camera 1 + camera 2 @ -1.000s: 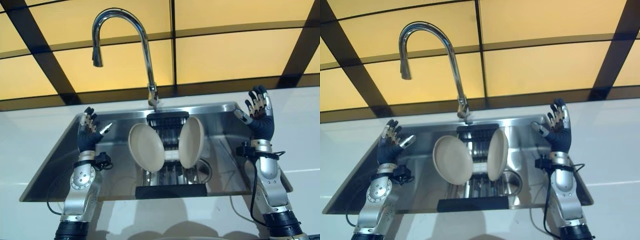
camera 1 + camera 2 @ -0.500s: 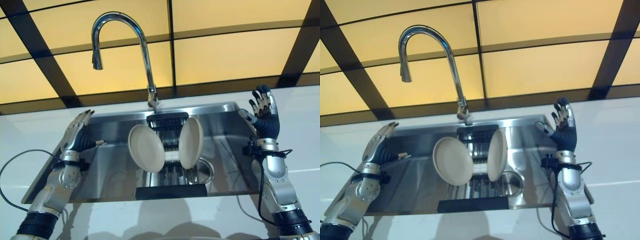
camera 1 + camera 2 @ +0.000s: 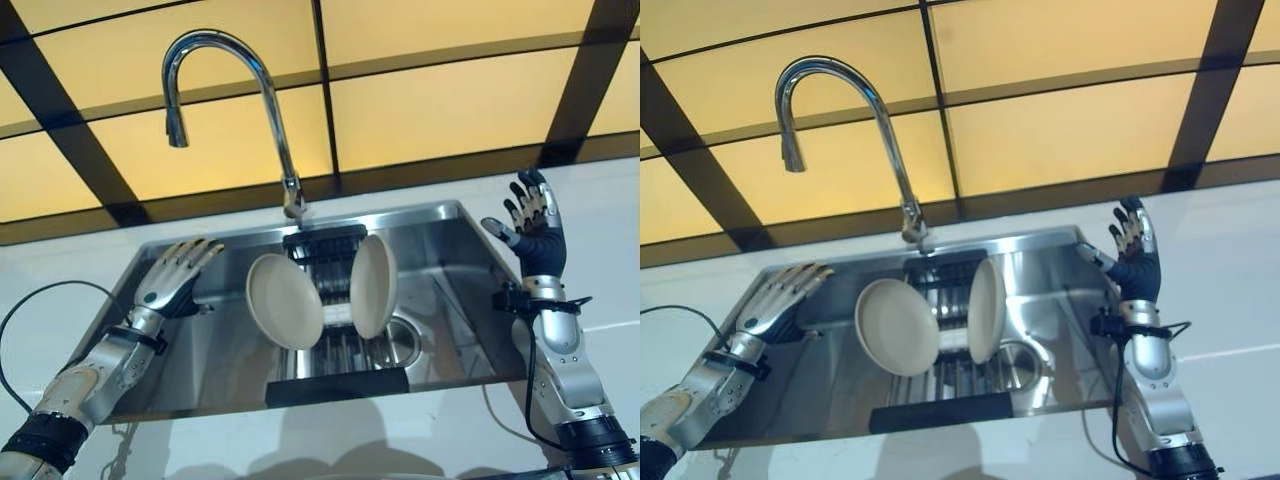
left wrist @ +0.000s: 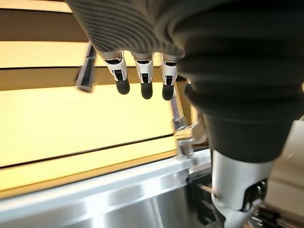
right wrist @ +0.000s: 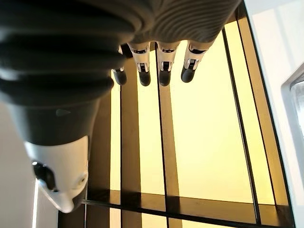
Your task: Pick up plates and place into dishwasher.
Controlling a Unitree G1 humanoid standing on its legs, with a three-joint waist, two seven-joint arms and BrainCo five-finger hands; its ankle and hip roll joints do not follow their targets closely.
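Two plates [image 3: 285, 300] [image 3: 373, 286] propped on edge in rack [image 3: 335, 345] inside sink [image 3: 455, 290], accessible for grasping. Left robot hand [image 3: 178, 275] and right robot hand [image 3: 533, 232] flanking rack, released, empty.

sink [image 3: 455, 270]: brushed stainless steel, satin sheen, smooth walls with soft reflections. faucet [image 3: 262, 110]: polished chrome, mirror-glossy, curved neck. two plates [image 3: 285, 301] [image 3: 372, 286]: cream, smooth, matt to low-sheen glaze, ceramic-looking. rack [image 3: 335, 280]: dark, matt frame with thin bright metal bars. countertop [image 3: 610, 240]: white, smooth, faintly glossy. wall panels [image 3: 450, 100]: amber, smooth, evenly lit, divided by dark matt strips.
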